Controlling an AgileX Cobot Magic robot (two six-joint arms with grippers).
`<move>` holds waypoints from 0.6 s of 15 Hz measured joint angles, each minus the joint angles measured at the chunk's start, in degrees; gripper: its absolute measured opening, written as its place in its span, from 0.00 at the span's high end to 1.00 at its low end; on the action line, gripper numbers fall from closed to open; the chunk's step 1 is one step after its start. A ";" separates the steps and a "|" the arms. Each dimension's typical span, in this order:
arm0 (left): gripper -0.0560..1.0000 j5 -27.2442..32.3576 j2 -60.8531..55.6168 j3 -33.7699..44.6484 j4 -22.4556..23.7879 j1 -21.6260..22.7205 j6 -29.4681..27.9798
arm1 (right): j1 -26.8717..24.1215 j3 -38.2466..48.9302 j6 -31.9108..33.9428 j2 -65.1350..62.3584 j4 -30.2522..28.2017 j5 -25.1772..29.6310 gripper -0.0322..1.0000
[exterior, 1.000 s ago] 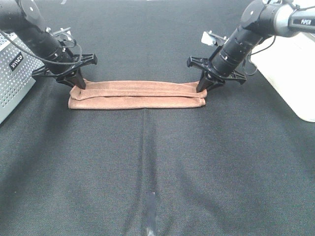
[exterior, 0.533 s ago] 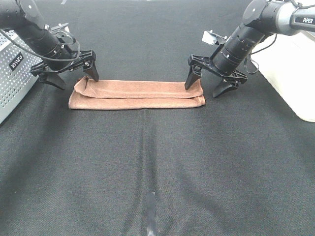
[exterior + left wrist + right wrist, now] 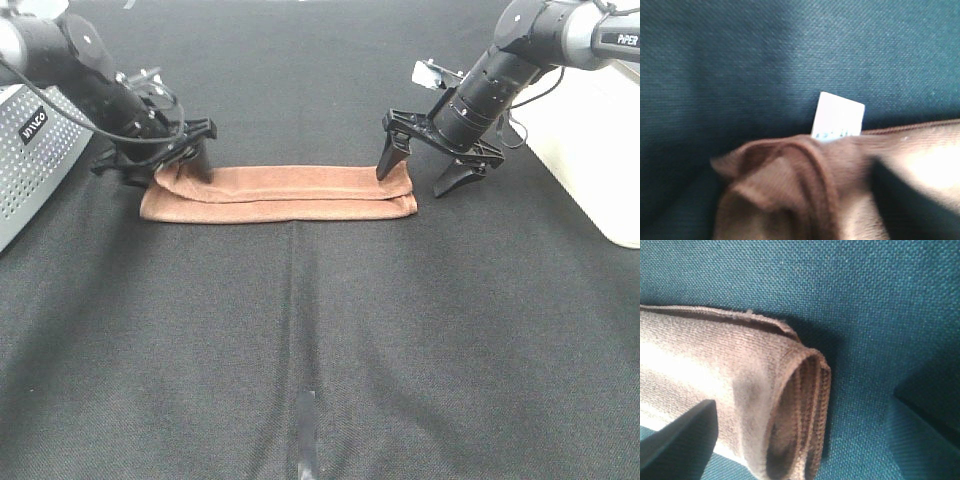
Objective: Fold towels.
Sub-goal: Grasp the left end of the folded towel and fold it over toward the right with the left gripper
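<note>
The reddish-brown towel (image 3: 280, 192) lies folded into a long narrow strip across the black cloth. My left gripper (image 3: 165, 168) is open and straddles the towel's left end. The left wrist view shows that bunched end (image 3: 805, 190) with its white tag (image 3: 838, 116). My right gripper (image 3: 418, 172) is open over the towel's right end, one finger (image 3: 388, 160) at the towel and the other (image 3: 452, 181) off to the right. The right wrist view shows the layered folded end (image 3: 790, 405) between two dark fingers (image 3: 680, 440). Neither gripper holds anything.
A grey perforated metal box (image 3: 30, 150) stands at the left edge. A white unit (image 3: 590, 150) stands at the right edge. The black table cloth (image 3: 320, 330) stretches to the front, with a pale streak (image 3: 305, 430) near the front edge.
Both grippers opened and let go of the towel's ends. The left gripper then shifted a little right and down over the left end. The right gripper stayed in place.
</note>
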 joint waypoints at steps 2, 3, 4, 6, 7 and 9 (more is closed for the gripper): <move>0.84 0.11 0.17 0.00 -0.29 -0.11 -0.34 | 0.00 0.00 0.00 0.00 0.00 0.00 0.15; 0.86 0.29 0.11 0.00 -0.17 -0.23 -0.34 | 0.00 0.00 0.00 0.00 0.00 0.00 0.15; 0.86 0.52 0.00 0.00 0.00 -0.23 -0.34 | 0.00 0.00 0.00 0.00 0.00 0.06 0.15; 0.86 4.53 -1.89 -0.92 4.41 0.57 -0.34 | 0.00 0.00 0.00 0.00 -0.06 0.57 0.15; 0.86 6.65 -3.15 -2.64 7.56 1.26 -0.34 | 0.00 0.00 0.06 0.00 -0.06 1.20 0.15; 0.86 11.06 -5.79 -6.93 12.49 2.58 -0.34 | 0.00 0.00 0.06 0.00 -0.06 2.46 0.15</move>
